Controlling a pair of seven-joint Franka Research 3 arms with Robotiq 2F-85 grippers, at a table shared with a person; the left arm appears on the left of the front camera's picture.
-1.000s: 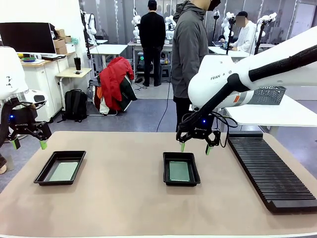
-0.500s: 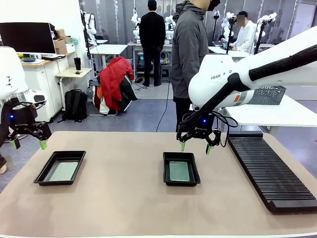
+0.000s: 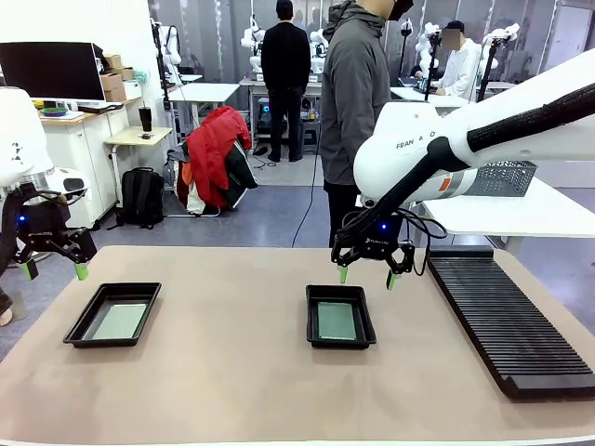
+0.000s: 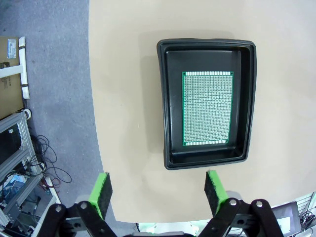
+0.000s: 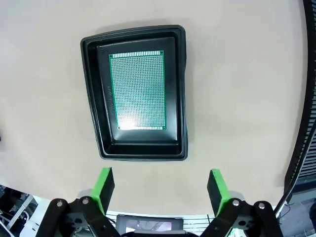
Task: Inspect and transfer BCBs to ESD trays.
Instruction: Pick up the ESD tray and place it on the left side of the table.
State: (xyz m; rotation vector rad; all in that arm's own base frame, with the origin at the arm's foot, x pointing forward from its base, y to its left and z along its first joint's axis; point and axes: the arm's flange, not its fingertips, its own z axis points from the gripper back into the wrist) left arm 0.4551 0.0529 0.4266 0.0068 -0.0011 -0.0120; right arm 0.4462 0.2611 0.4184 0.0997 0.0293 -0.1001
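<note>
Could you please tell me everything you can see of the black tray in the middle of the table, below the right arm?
The shallow black rectangular plastic tray has a raised, flared rim with rounded corners and a slightly glossy finish. It sits flat on the tan table covering, near the table's middle, left of the long black ribbed rack. One thin green perforated circuit board lies flat on its floor, with bare floor showing around it. The right end effector hovers open above its far edge, not touching it.

Table point(image 3: 232, 372): tan top.
Left tray point(image 3: 80, 327): black, near the left edge, circuit board inside.
Middle tray point(image 3: 311, 321): black, circuit board inside.
Rack point(image 3: 507, 325): long, black, ribbed, right side.
</note>
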